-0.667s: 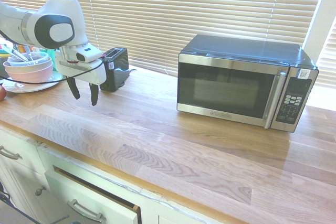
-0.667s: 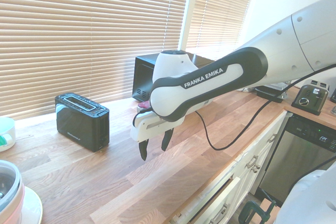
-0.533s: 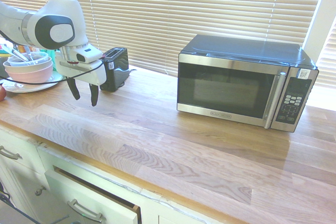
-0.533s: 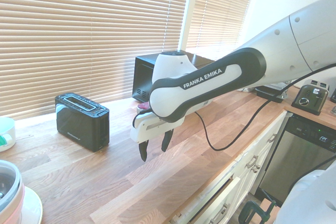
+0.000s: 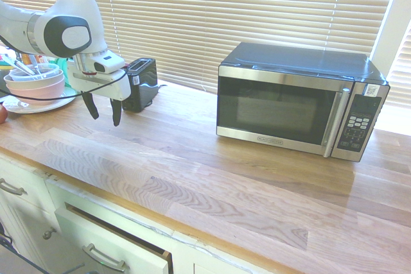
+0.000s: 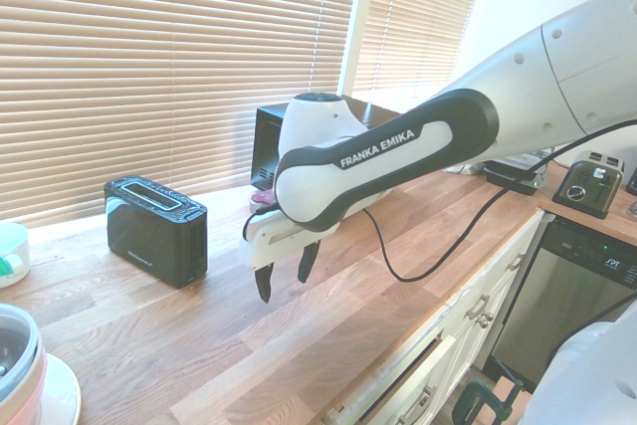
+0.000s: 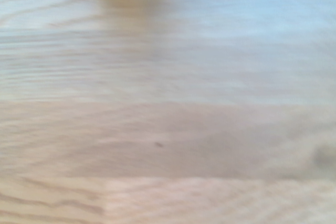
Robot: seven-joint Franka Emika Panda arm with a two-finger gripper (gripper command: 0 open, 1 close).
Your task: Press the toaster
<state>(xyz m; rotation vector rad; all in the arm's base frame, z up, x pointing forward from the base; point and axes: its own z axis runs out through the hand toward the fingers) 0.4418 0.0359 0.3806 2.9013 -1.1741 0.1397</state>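
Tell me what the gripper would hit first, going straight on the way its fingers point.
Probably the wooden countertop: the gripper points down at it with nothing visible in between. The toaster stands off to one side, though exact depth is hard to judge.

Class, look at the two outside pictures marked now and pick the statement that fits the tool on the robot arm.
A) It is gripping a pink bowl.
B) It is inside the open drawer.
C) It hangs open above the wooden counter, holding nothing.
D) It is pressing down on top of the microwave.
C: the tool's two dark fingers stand apart with nothing between them, above the wooden counter.
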